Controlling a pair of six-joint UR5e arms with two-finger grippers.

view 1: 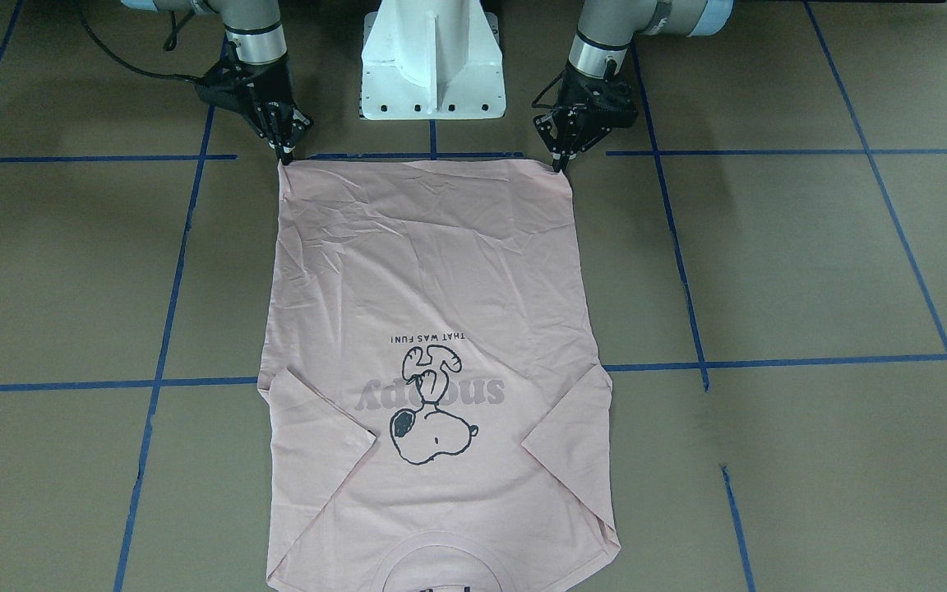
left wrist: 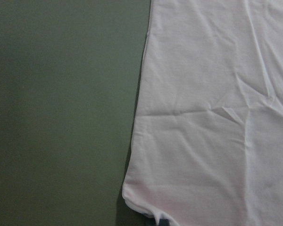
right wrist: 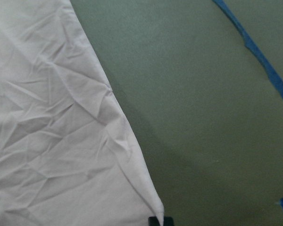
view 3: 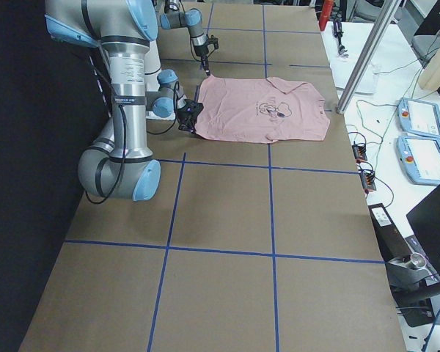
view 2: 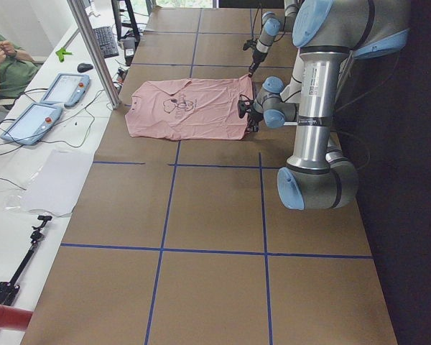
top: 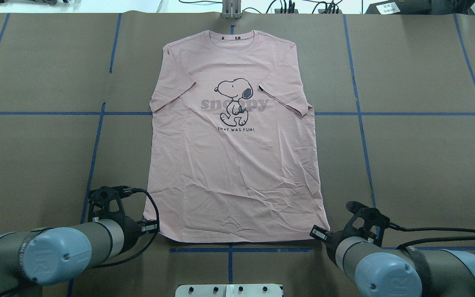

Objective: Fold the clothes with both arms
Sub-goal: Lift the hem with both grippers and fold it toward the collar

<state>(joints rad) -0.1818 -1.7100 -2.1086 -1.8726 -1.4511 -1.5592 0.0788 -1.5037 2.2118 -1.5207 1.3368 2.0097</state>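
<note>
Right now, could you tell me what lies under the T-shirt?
The T-shirt lies flat on the brown table. A blue tape line reaches both its sides and probably passes beneath; that stretch, and anything else underneath, is covered.

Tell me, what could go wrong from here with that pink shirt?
The left pincer and right pincer each seem to pinch only the very corner of the pale pink cotton T-shirt, so it could slip out. Its folded-in sleeves may flop open if the shirt gets dragged.
</note>
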